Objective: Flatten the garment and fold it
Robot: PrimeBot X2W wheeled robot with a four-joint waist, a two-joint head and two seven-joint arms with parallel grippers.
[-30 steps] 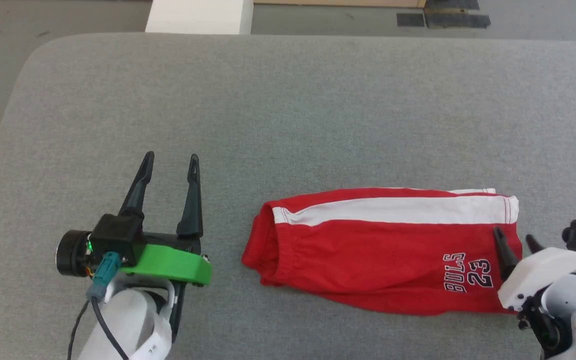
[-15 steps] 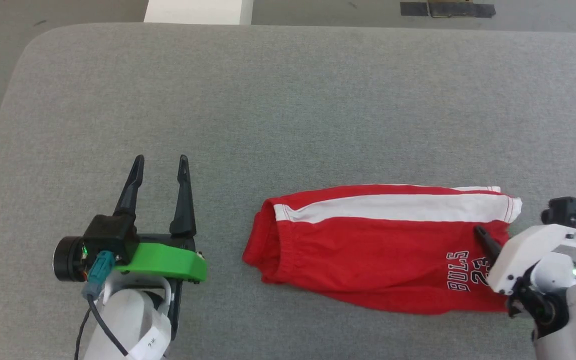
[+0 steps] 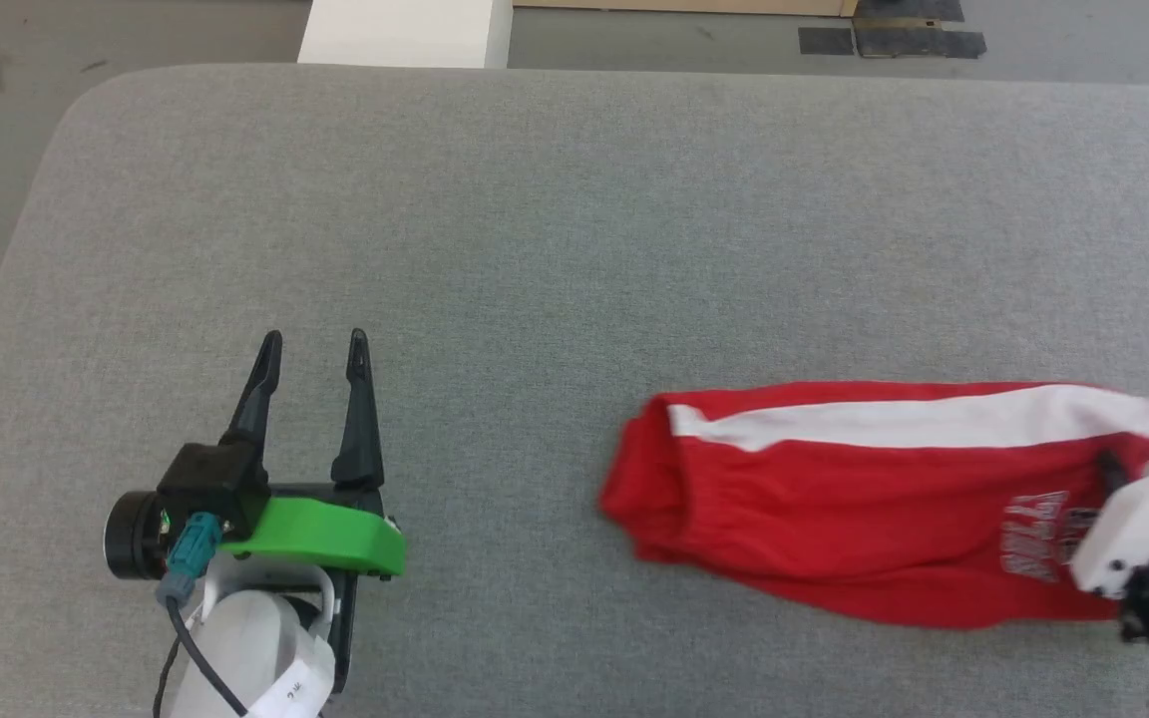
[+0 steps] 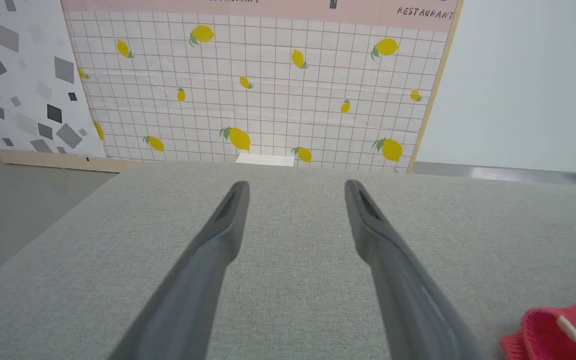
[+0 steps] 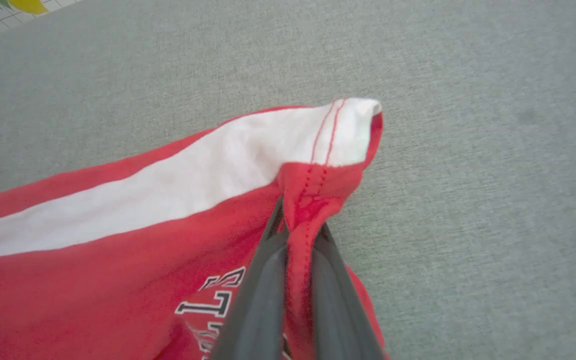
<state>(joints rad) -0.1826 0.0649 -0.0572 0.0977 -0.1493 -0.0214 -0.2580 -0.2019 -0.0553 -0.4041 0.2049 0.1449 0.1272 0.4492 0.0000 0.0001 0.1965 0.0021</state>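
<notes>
The shorts (image 3: pixel 864 499) are laid on the grey counter (image 3: pixel 574 219); their hem (image 5: pixel 313 185) is pinched between the right fingers (image 5: pixel 263 300). The left fingers (image 3: pixel 360 419) are spread open, well apart from them.

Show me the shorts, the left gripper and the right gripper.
shorts (image 3: pixel 834 524), head view, middle of the cloth.
left gripper (image 3: pixel 315 337), head view, between its fingertips.
right gripper (image 5: pixel 300 220), right wrist view, between its fingertips.

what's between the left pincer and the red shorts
Nothing: in the head view the stretch from the left pincer across to the red shorts is bare grey cloth-covered table.
</notes>
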